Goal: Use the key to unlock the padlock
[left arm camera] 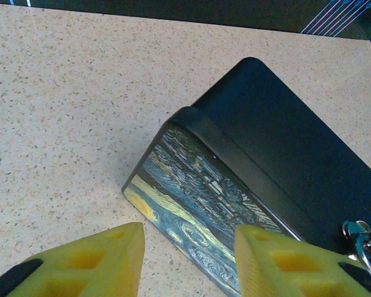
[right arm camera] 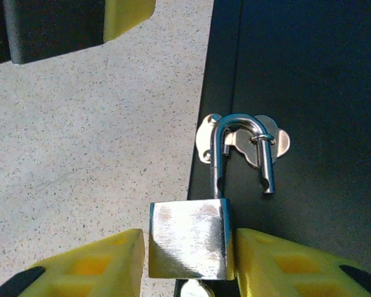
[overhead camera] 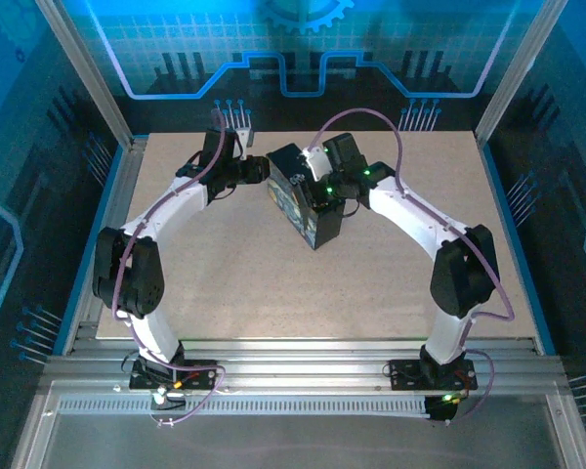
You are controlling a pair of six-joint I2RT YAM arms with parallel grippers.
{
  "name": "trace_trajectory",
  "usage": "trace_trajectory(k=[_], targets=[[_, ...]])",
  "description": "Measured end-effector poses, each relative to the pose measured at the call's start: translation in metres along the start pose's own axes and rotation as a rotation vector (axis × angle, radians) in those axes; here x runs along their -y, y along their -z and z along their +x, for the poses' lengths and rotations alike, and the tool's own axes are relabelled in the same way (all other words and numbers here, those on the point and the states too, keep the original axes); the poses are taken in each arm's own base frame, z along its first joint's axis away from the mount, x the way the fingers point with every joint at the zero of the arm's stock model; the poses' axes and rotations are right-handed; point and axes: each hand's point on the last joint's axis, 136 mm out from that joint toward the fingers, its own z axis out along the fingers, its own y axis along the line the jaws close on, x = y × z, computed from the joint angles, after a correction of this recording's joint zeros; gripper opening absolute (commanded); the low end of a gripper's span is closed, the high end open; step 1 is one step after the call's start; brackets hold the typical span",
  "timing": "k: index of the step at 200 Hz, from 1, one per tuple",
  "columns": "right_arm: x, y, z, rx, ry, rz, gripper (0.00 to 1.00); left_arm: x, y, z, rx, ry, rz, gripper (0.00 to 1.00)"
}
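One padlock (right arm camera: pixel 187 238): small, stiff, probably slick metal, hanging from box (right arm camera: pixel 309 74) hasp (right arm camera: pixel 204 145); hold by flat body. Right pincer (right arm camera: pixel 188 247) flanks it, grip unclear; left pincer (left arm camera: pixel 188 230) part shut.

At bottom centre you have the padlock (right arm camera: pixel 188 238) sitting between the right gripper's (right arm camera: pixel 188 257) yellow fingertips. Its shackle has one leg hanging free and hooks through the hasp (right arm camera: pixel 278 141) on the black box (right arm camera: pixel 309 68).
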Motion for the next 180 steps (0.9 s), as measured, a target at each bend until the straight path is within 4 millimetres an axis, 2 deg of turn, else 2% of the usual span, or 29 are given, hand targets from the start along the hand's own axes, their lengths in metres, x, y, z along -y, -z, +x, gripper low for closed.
trace_trajectory(k=[62, 106, 139, 180], targets=[[0.001, 0.005, 0.0, -0.002, 0.051, 0.021, 0.56, 0.002, 0.005, -0.002, 0.004, -0.021, 0.001, 0.43], [0.008, 0.025, -0.002, 0.003, 0.053, 0.069, 0.58, 0.003, 0.007, -0.003, 0.009, -0.022, 0.003, 0.44], [0.008, 0.038, -0.009, 0.032, 0.062, 0.086, 0.54, 0.003, 0.007, -0.003, 0.009, -0.022, 0.003, 0.44], [0.006, 0.045, -0.013, 0.068, 0.086, 0.124, 0.5, 0.003, 0.007, -0.003, 0.009, -0.022, 0.003, 0.43]])
